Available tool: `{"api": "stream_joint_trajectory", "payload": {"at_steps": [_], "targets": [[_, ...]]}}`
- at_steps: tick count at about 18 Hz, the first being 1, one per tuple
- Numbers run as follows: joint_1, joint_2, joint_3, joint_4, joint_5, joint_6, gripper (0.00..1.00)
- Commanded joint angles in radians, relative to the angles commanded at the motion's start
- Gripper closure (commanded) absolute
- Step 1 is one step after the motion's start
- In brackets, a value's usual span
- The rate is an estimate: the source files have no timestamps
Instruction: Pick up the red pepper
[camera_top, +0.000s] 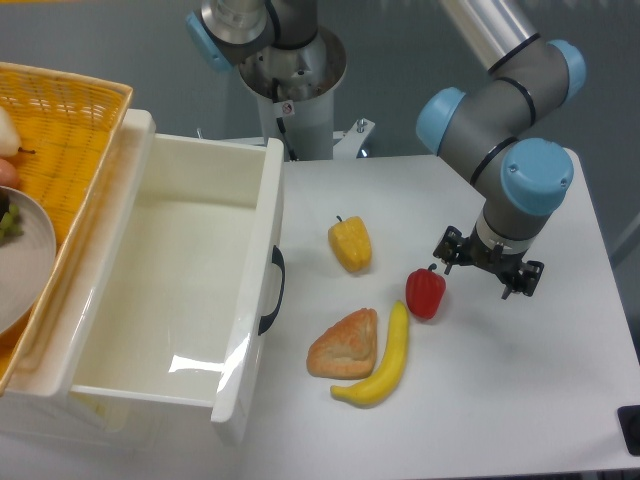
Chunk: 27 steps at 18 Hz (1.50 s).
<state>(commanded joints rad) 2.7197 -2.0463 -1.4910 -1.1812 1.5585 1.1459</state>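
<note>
Your two-finger gripper (487, 268) hangs released just right of the small glossy red pepper (425, 292), likely lining up a grasp.

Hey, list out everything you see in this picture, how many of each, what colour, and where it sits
red pepper: one, red, on the table just left of the gripper
yellow pepper: one, yellow, up and left of the red one
banana: one, yellow, below the red pepper
pastry: one, golden brown, touching the banana's left side
bin: one, white, empty, left half of the table
basket: one, yellow wicker, far left
plate: one, grey, in the basket, partly cut off
table: one, white
gripper: one, black, right of the red pepper; open
arm: one, grey with blue caps
</note>
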Motion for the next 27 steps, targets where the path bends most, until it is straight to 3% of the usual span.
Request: {"api": "stream_joint_trajectory", "payload": {"at_steps": [16, 21, 27], "targets": [[-0.002, 0.003, -0.061, 0.000, 0.006, -0.031, 0.00], [-0.006, 0.000, -0.075, -0.002, -0.023, -0.218, 0.00], [-0.038, -0.011, -0.081, 0.000, -0.026, -0.299, 0.00]]}}
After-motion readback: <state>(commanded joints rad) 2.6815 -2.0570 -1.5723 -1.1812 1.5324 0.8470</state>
